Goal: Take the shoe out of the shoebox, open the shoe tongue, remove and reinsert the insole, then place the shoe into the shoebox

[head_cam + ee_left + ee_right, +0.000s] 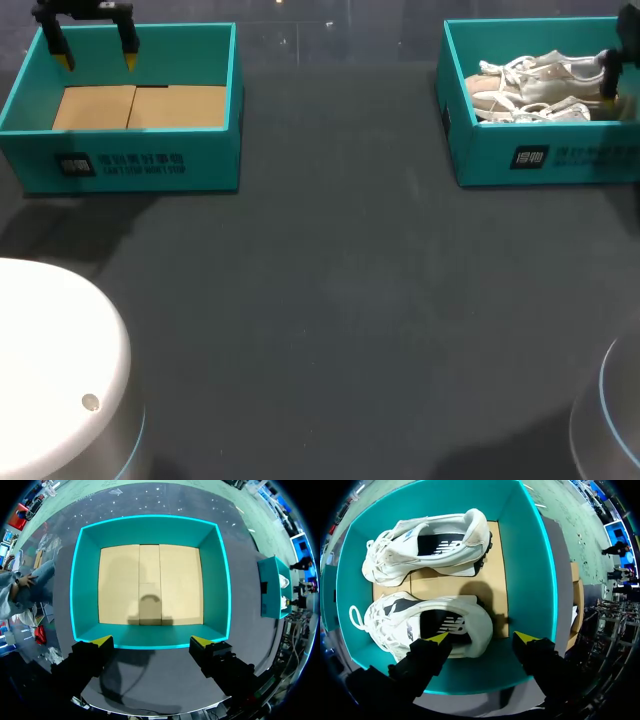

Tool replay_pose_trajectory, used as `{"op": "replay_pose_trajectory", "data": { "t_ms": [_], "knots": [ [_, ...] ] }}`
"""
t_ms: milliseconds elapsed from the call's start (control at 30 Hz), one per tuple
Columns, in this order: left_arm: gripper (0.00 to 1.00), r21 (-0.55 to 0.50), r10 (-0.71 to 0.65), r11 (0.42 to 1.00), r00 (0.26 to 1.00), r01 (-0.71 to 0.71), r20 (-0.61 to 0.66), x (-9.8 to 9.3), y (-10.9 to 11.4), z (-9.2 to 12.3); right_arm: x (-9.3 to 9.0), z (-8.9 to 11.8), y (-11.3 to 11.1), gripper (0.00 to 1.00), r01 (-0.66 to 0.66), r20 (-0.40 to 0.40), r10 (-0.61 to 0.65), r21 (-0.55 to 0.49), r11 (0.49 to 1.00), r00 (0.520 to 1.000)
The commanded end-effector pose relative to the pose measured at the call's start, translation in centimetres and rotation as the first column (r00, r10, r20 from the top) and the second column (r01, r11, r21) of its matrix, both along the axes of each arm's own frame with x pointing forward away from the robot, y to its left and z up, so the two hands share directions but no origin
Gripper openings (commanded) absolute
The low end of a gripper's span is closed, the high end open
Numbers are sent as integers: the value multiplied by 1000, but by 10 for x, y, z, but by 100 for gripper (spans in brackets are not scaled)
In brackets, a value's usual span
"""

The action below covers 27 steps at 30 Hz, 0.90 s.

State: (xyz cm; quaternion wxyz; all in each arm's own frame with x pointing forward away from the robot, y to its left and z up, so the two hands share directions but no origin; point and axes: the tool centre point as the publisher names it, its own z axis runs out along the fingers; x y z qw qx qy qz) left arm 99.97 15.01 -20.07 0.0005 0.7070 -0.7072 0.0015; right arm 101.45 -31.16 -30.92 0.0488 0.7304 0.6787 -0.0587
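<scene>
The left tool (97, 60) hangs spread above the empty box (150, 150), probably parked clear. Across the tabletop (330, 300), the right tool (482, 637), spread, straddles the heel of the near shoe (435, 617) inside the shoebox (530, 570), likely ready to pinch it.

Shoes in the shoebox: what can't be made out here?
1. Right wrist view: one finger of the right gripper hides part of the nearer shoe.
2. Head view: the shoes are too small to show insoles, and the edge cuts off the shoebox.
</scene>
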Motion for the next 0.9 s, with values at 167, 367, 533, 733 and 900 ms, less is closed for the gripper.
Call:
{"op": "replay_pose_trajectory", "data": {
  "t_ms": [167,367,533,733,900],
  "knots": [
    [100,1,0,1000,1000,0,-1,0,0,0,2,-16,-9,75,5,-16,-5,1,1000,1000],
    [100,1,0,1000,1000,0,-1,0,0,0,1,-29,-9,82,0,-35,0,17,1000,999],
    [100,1,0,1000,1000,0,-1,0,0,0,0,-38,-8,82,-6,-46,7,25,1000,999],
    [100,1,0,1000,1000,0,-1,0,0,0,-2,-46,-10,83,-7,-56,9,38,999,998],
    [100,1,0,1000,1000,0,-1,0,0,0,-4,-50,-10,69,-9,-63,12,49,999,998]
  ]
}}
